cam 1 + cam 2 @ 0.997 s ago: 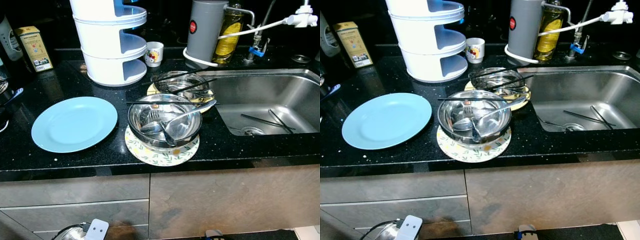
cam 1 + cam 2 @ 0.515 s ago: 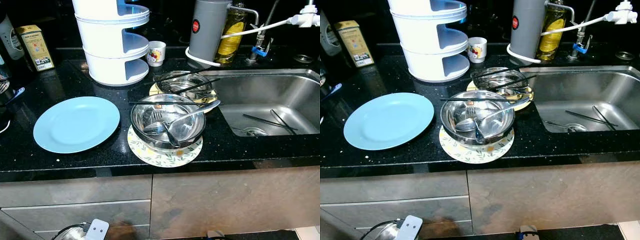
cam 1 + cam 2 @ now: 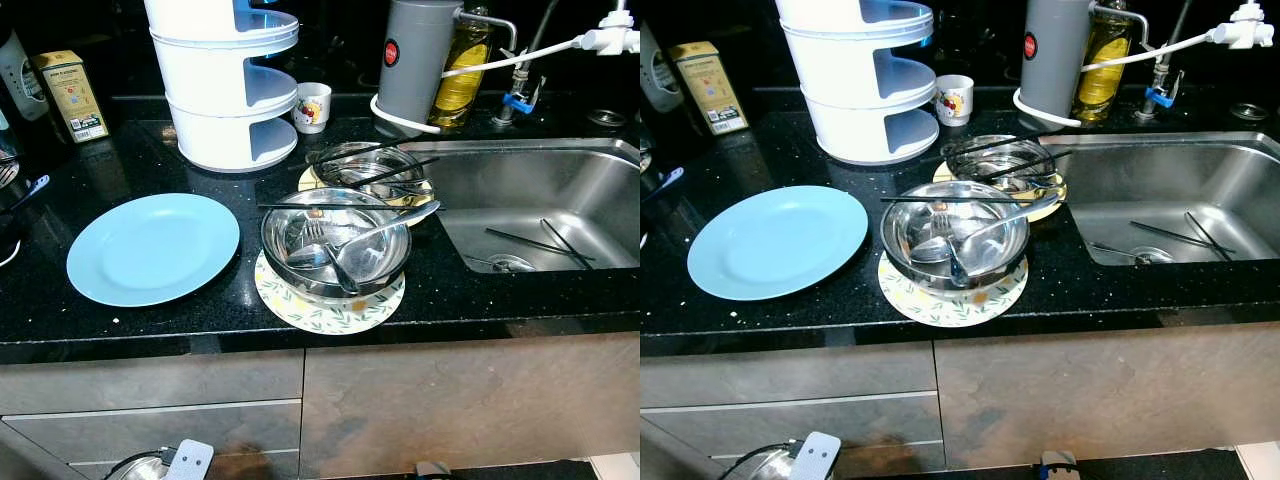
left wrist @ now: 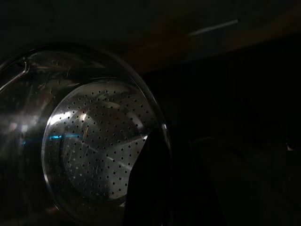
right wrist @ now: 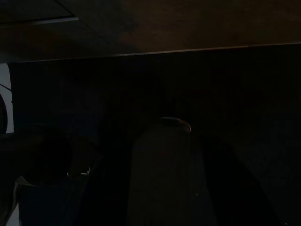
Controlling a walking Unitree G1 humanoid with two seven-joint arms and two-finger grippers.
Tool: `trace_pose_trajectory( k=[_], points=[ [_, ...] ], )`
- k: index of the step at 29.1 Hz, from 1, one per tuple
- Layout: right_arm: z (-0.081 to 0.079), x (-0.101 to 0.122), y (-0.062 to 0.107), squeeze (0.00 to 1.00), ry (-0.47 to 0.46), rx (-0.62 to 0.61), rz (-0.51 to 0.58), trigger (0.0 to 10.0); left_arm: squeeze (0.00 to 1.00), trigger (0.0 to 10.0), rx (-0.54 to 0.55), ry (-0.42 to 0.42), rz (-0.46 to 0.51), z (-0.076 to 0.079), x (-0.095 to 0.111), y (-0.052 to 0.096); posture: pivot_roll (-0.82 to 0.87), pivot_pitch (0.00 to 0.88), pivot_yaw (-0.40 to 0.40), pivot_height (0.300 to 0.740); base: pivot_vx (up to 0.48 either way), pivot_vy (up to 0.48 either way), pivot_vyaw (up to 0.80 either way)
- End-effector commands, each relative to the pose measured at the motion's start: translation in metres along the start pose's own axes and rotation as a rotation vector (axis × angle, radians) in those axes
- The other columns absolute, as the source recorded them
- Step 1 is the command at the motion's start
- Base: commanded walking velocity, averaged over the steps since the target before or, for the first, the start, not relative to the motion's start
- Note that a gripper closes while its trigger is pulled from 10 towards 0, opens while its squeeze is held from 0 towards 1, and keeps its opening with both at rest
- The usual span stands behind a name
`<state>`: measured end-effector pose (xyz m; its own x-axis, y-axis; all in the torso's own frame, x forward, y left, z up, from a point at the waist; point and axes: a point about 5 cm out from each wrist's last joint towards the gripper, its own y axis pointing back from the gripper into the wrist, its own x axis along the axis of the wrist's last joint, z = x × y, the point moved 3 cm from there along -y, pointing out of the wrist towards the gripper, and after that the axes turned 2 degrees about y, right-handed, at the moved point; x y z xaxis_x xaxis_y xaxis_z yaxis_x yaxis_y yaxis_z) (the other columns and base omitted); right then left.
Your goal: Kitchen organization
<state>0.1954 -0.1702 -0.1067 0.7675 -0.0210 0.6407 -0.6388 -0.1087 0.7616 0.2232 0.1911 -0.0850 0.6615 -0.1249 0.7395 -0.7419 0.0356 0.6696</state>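
At the front edge of the black tabletop (image 3: 150, 330), a steel bowl (image 3: 335, 243) sits on a floral plate (image 3: 329, 308), holding a fork and a spoon (image 3: 372, 238), with a pair of black chopsticks (image 3: 320, 206) laid across its rim. Just behind it, touching, a second steel bowl (image 3: 368, 166) rests on a yellow plate and carries more chopsticks. To the robot's left lies a light blue plate (image 3: 152, 247); to its right the sink (image 3: 600, 200) holds two loose chopsticks (image 3: 540, 243) near the drain. Behind stand a white tiered rack (image 3: 222, 90), a small mug (image 3: 310, 107), a grey canister (image 3: 415, 55) and an oil bottle (image 3: 460, 70).

The left end effector (image 4: 155, 188) hangs low in front of the cabinet with a perforated steel colander (image 4: 94, 155) against it — probably pinched, though the dark frame leaves that uncertain. The right arm hangs idle in shadow; I cannot tell how its fingers stand.

The step in hand looks like handling the steel colander. To clear the stacked dishes well, lift the loose chopsticks and cutlery first — they would slide off a tilted bowl — then take each bowl by its rim, keeping it level.
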Motion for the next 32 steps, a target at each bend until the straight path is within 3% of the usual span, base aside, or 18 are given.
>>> trace_pose_trajectory(
  k=[1, 32],
  points=[
    [-0.0003, -0.0118, 0.0025, 0.0, -0.025, -0.006, -0.032, 10.0, 0.0, 10.0, 0.014, 0.035, -0.026, -0.0016, -0.006, 0.0011, -0.06, 0.149, -0.01, 0.74, 0.0, 0.0, 0.0],
    [-0.0011, -0.0123, 0.0025, 0.0, -0.046, -0.005, -0.03, 10.0, 0.0, 10.0, 0.005, 0.04, -0.037, 0.0046, -0.0046, -0.0011, -0.07, 0.159, -0.006, 0.74, 0.0, 0.0, 0.0]
  ],
)
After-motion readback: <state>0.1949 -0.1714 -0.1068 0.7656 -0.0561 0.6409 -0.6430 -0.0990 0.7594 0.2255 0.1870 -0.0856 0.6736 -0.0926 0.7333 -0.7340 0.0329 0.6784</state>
